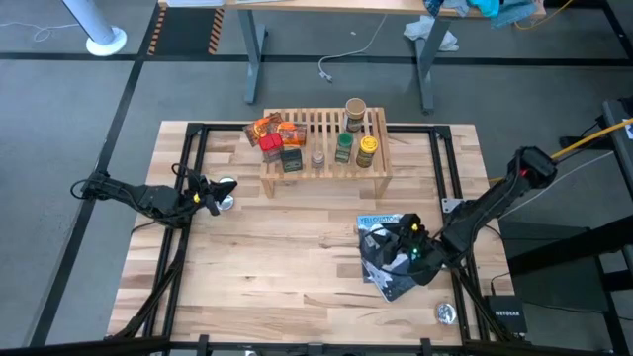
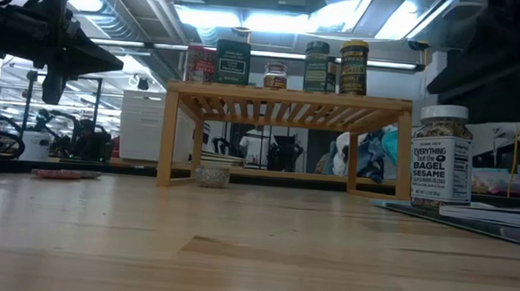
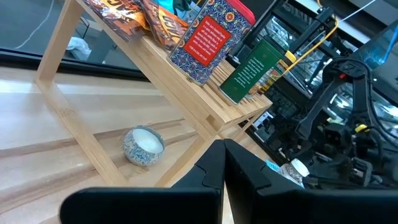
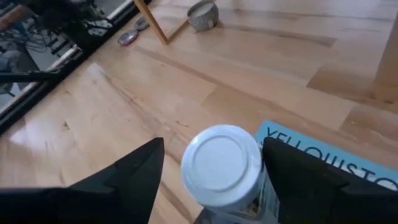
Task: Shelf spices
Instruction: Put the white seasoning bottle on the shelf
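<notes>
The light-wood shelf (image 1: pixel 324 148) stands at the table's far middle. On its slats are orange packets (image 1: pixel 265 129), a red-topped tin (image 3: pixel 208 37), a dark green tin (image 1: pixel 292 160) and jars with tan (image 1: pixel 354 111), green (image 1: pixel 343 146) and yellow (image 1: pixel 367 150) caps. A white-capped spice jar (image 4: pixel 222 165) stands upright by its base on the blue-and-black book (image 1: pixel 379 225) near the right. My right gripper (image 4: pixel 214 177) is open, a finger on each side of the cap. The low view shows the jar (image 2: pixel 440 155) with no finger against it. My left gripper (image 3: pixel 222 163) waits shut at the left.
A small patterned cup (image 2: pixel 212 175) sits on the table under the shelf. Two flat silver discs lie by my left gripper, another (image 1: pixel 445 313) near the front right corner. Bare wood stretches between the book and the shelf.
</notes>
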